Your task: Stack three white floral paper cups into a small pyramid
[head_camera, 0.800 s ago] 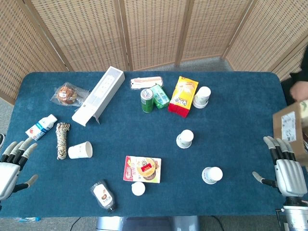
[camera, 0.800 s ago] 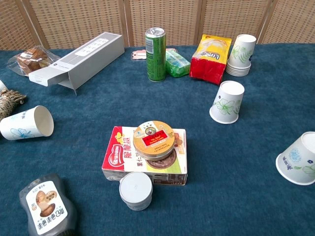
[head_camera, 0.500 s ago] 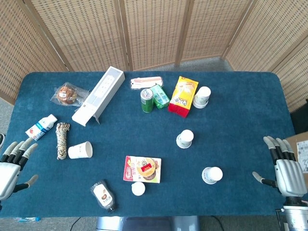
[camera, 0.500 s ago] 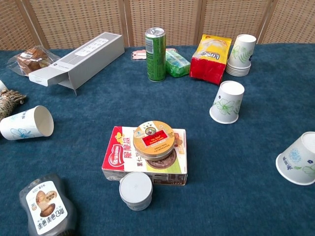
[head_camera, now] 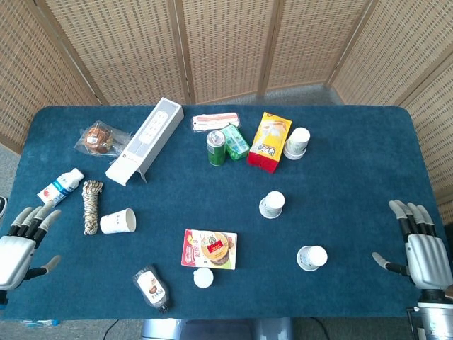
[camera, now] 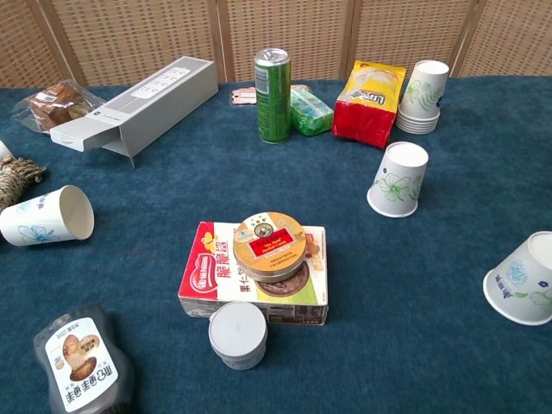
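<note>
A person carrying a cardboard box past the right edge of the tabletop (head_camera: 368,142) had just gone from sight, and the left hand (head_camera: 18,244) had drifted a little inward along the near-left corner, fingers spread and holding nothing, like the right hand (head_camera: 421,248) by the near-right corner. No stacking had begun. Two upturned floral cups (head_camera: 272,204) (head_camera: 311,257) stood apart toward the right edge, and a third cup (camera: 47,216) lay tipped near the left edge.

The left hand (head_camera: 20,244) hovers at the near left edge in the head view, holding nothing, its fingers spread and pointing away from the robot, thumb out to the side. The right hand (head_camera: 419,244) mirrors it at the near right edge, fingers likewise apart.
</note>
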You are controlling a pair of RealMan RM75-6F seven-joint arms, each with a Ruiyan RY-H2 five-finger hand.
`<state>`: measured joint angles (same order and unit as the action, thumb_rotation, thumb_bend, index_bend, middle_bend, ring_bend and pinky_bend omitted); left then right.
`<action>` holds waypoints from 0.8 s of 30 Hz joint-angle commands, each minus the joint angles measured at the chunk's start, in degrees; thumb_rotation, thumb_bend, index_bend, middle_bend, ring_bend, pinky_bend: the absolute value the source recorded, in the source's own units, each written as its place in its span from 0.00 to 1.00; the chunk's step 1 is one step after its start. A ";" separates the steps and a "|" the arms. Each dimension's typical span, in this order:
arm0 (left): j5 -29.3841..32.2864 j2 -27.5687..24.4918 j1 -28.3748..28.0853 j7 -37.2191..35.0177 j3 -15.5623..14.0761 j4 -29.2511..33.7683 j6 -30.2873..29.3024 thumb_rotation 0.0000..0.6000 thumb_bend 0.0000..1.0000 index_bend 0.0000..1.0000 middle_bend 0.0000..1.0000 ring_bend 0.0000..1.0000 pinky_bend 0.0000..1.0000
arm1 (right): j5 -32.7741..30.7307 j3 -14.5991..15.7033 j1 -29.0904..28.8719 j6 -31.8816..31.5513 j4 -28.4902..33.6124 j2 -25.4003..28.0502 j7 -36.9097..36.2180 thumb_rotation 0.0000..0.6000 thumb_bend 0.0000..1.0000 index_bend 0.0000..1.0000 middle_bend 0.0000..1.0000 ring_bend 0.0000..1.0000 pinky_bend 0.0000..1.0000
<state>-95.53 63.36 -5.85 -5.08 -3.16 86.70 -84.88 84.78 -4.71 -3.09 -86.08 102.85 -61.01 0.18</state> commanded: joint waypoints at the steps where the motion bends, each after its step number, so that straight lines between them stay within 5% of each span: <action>1: 2.58 1.04 -1.54 -0.88 0.67 -0.58 3.69 1.00 0.29 0.00 0.00 0.00 0.00 | -0.10 -0.03 0.03 0.00 0.03 0.06 -0.18 1.00 0.11 0.00 0.00 0.00 0.00; 9: 8.10 2.48 -6.07 2.54 2.87 1.80 12.60 1.00 0.29 0.00 0.00 0.00 0.00 | -0.37 -0.18 -0.04 0.18 0.06 0.23 -0.56 1.00 0.11 0.00 0.00 0.00 0.00; 24: 18.74 9.56 -13.28 23.23 6.36 3.14 22.53 1.00 0.29 0.00 0.00 0.00 0.00 | -0.72 -0.34 -0.10 0.46 0.02 0.60 -1.69 1.00 0.11 0.00 0.00 0.00 0.00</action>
<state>-78.42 71.50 -17.82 15.95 2.45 89.69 -63.57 84.06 -5.05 -3.18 -85.62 102.86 -60.41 -1.51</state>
